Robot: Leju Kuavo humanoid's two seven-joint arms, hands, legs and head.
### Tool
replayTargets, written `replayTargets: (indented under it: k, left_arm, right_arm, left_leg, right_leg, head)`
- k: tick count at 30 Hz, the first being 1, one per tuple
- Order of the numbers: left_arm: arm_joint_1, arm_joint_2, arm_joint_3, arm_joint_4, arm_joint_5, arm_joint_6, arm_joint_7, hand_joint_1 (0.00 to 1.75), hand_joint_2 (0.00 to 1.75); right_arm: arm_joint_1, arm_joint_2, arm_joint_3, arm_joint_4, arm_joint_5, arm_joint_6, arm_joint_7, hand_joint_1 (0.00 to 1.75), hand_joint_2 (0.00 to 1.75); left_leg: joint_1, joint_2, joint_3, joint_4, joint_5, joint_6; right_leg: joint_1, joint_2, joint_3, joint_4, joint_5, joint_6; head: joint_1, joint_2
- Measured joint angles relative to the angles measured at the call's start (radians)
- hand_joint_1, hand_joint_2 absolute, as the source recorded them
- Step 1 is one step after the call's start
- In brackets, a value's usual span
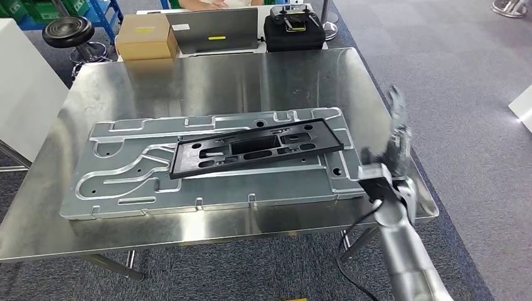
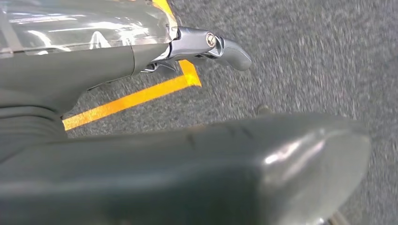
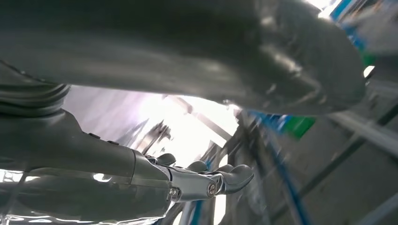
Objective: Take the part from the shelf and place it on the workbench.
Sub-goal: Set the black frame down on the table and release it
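One black part, a long flat frame with cut-outs, lies at a slight diagonal on the grey metal plate that covers much of my steel workbench. My right hand is raised beside the bench's right edge, apart from the part, fingers loosely spread and holding nothing. My left hand hangs over grey carpet with an orange floor line, its fingers extended around nothing. Beyond the bench stand a cardboard box and a black case.
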State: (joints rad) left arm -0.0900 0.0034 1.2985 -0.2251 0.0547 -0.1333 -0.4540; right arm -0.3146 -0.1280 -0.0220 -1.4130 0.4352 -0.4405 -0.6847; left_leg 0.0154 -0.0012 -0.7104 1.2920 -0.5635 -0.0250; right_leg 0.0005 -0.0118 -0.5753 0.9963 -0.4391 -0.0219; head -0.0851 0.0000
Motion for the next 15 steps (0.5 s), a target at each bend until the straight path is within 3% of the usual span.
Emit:
replayTargets:
  k: [1, 3, 5, 9, 11, 13, 14, 15]
  left_arm:
    - [0.006, -0.001, 0.007, 0.0, 0.0, -0.001, -0.003, 0.0, 0.0]
    - [0.014, -0.002, 0.019, 0.0, 0.001, -0.003, -0.005, 0.0, 0.0]
    - [0.021, -0.002, 0.03, 0.0, 0.001, -0.004, -0.005, 0.0, 0.0]
    - [0.025, -0.004, 0.046, 0.0, 0.0, -0.003, 0.0, 0.0, 0.0]
    - [0.023, -0.007, 0.051, 0.0, 0.0, -0.003, 0.0, 0.0, 0.0]
    - [0.022, -0.008, 0.052, 0.0, 0.0, -0.003, 0.001, 0.0, 0.0]
    - [0.022, -0.008, 0.052, 0.0, 0.0, -0.003, 0.001, 0.0, 0.0]
    - [0.022, -0.009, 0.052, 0.0, 0.0, -0.004, 0.001, 0.0, 0.0]
  right_arm:
    - [0.065, -0.016, -0.052, -0.058, -0.017, -0.002, -0.005, 0.0, 0.0]
    - [0.194, -0.042, -0.168, -0.173, -0.066, 0.009, -0.011, 0.0, 0.0]
    - [0.315, -0.057, -0.292, -0.278, -0.118, 0.027, -0.013, 0.0, 0.0]
    - [0.484, -0.055, -0.491, -0.415, -0.148, 0.1, -0.013, 0.0, 0.0]
    - [0.526, -0.038, -0.578, -0.451, -0.138, 0.157, -0.013, 0.0, 0.0]
    - [0.55, -0.008, -0.656, -0.469, -0.115, 0.191, -0.012, 0.0, 0.0]
    - [0.56, 0.009, -0.686, -0.473, -0.102, 0.202, -0.012, 0.0, 0.0]
    - [0.567, 0.025, -0.711, -0.473, -0.09, 0.212, -0.012, 0.0, 0.0]
  left_leg:
    - [0.001, 0.0, 0.017, -0.03, 0.022, 0.0]
    - [0.002, -0.002, 0.085, -0.158, 0.079, 0.005]
    - [0.0, -0.003, 0.133, -0.248, 0.1, 0.015]
    - [-0.004, 0.002, 0.141, -0.269, 0.106, 0.04]
    - [-0.002, 0.007, 0.136, -0.277, 0.116, 0.053]
    - [-0.003, 0.009, 0.125, -0.278, 0.125, 0.058]
    - [-0.003, 0.01, 0.119, -0.277, 0.13, 0.058]
    - [-0.003, 0.01, 0.111, -0.276, 0.135, 0.057]
  right_leg:
    - [0.0, 0.0, 0.002, 0.002, -0.003, 0.003]
    - [-0.001, -0.001, 0.005, 0.009, -0.013, 0.011]
    - [0.001, -0.002, 0.006, 0.018, -0.02, 0.02]
    - [-0.002, 0.004, 0.002, 0.028, -0.029, 0.04]
    - [-0.006, 0.008, -0.019, 0.088, -0.087, 0.051]
    - [-0.01, 0.01, -0.059, 0.208, -0.169, 0.06]
    - [-0.012, 0.01, -0.073, 0.258, -0.194, 0.063]
    - [-0.014, 0.01, -0.073, 0.28, -0.2, 0.064]
  head:
    - [0.0, 0.0]
    - [0.0, 0.0]
    - [0.0, 0.0]
    - [0.0, 0.0]
    - [0.0, 0.0]
    - [0.0, 0.0]
    - [0.0, 0.0]
    - [0.0, 0.0]
